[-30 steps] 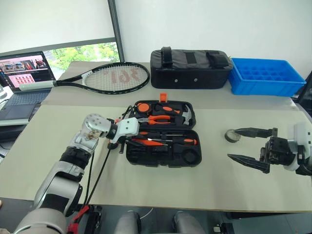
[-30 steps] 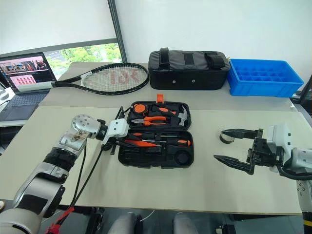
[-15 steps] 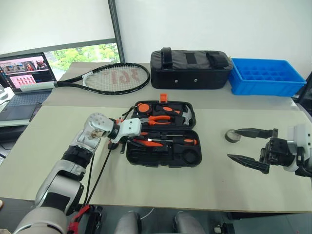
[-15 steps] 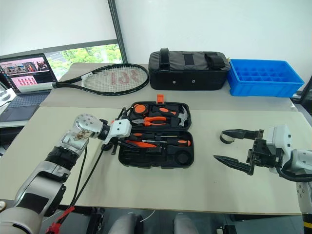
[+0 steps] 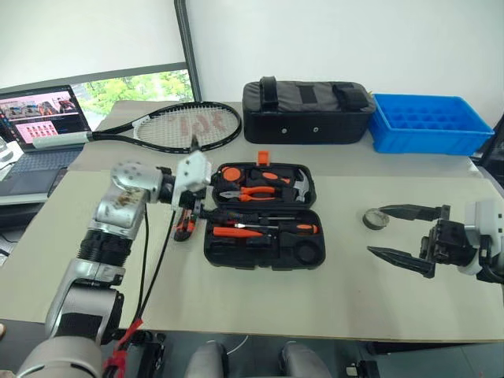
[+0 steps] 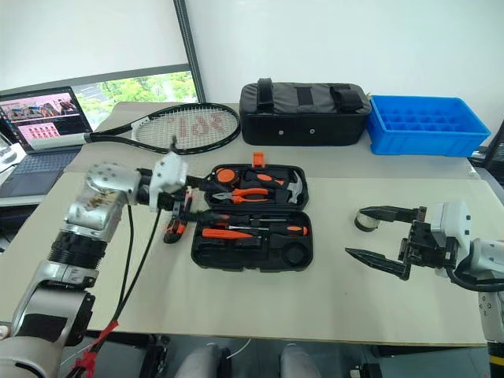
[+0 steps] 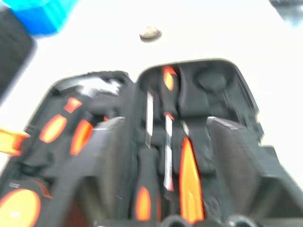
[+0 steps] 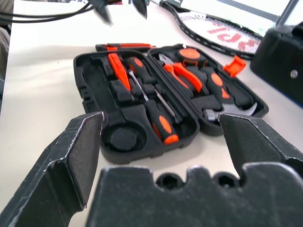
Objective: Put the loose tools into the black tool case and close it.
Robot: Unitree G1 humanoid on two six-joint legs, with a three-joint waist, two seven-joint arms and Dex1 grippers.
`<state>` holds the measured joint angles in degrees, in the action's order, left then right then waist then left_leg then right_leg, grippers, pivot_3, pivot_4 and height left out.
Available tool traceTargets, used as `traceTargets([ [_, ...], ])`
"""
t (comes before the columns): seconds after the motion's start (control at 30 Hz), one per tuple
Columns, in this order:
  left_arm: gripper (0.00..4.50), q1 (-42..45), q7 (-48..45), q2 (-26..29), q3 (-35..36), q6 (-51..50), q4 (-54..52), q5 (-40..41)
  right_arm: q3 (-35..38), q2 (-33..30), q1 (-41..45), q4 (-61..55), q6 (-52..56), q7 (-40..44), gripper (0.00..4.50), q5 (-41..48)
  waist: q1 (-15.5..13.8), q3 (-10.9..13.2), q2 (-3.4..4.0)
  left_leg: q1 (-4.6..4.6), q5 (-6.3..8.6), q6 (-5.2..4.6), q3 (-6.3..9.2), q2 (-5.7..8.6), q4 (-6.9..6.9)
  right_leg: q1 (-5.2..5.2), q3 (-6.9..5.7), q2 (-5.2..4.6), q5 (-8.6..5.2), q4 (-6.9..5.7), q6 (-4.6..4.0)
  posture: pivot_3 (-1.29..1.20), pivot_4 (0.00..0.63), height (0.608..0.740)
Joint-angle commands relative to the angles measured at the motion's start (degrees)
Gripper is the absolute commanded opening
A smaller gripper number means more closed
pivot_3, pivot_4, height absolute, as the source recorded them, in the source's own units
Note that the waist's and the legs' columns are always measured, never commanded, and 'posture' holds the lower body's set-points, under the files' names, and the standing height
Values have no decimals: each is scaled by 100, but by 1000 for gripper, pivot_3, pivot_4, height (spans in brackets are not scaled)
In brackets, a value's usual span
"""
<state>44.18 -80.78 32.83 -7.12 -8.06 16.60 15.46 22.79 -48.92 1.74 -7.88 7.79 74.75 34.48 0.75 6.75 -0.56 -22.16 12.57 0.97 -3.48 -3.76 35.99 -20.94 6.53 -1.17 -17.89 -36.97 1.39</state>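
Left end effector [image 5: 206, 197] hides the black tool case's [image 5: 264, 248] corner.

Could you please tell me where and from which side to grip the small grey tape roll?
Likely across its outer rim, from above: the tape roll lies flat on the table, so its round sides stand free. The right gripper, jaws open, sits beside it.

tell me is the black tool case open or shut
Open. The black tool case lies spread flat on the table, both halves facing up with pliers and screwdrivers showing.
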Motion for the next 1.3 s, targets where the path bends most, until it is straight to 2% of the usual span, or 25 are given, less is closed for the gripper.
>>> traceTargets([
  [0.03,1460,-228,229,-272,73,88,88,110,-33,-55,153,-88,-67,-40,4500,-13,-11,-2,3,-1,0,0,0,0,1,0,0,0,0,0,-1,0,150,708],
  [0.17,82,-561,277,-469,-42,419,424,-49,-73,-59,197,-71,-64,-46,4500,-13,-2,-3,6,0,0,0,2,1,0,2,3,0,1,2,-1,0,150,708],
  [0.33,82,-601,439,-540,-319,1027,1083,-547,-124,-104,257,-131,36,-77,4500,7,2,-1,2,0,-1,-1,4,1,0,1,5,2,1,-1,-2,0,150,708],
  [0.63,82,-374,510,-639,-769,1440,1712,-1231,-74,-169,171,-156,48,-8,4500,31,-5,-2,3,-2,-1,-1,5,5,0,4,8,2,1,3,-1,0,150,708],
  [1.0,82,-456,498,-524,-1066,1441,1577,-1586,-71,-207,94,-203,48,-30,4500,21,21,0,0,23,0,-1,6,4,0,34,8,2,-4,3,7,0,150,708],
  [1.13,82,-521,672,-500,-447,973,960,-903,-87,-216,133,-226,103,-46,4500,93,27,1,-1,25,0,-1,7,4,1,39,7,2,-5,3,8,0,150,708],
  [1.27,82,-639,1096,-361,354,-14,147,-173,-121,-196,200,-183,123,-34,4500,132,22,3,4,17,0,-1,10,2,1,30,3,2,-4,1,7,0,150,708],
  [1.3,315,-669,1286,-338,540,-156,28,-70,-138,-189,226,-167,130,-27,4500,139,24,3,4,17,0,-1,11,2,1,30,2,2,-4,1,7,0,150,708],
])
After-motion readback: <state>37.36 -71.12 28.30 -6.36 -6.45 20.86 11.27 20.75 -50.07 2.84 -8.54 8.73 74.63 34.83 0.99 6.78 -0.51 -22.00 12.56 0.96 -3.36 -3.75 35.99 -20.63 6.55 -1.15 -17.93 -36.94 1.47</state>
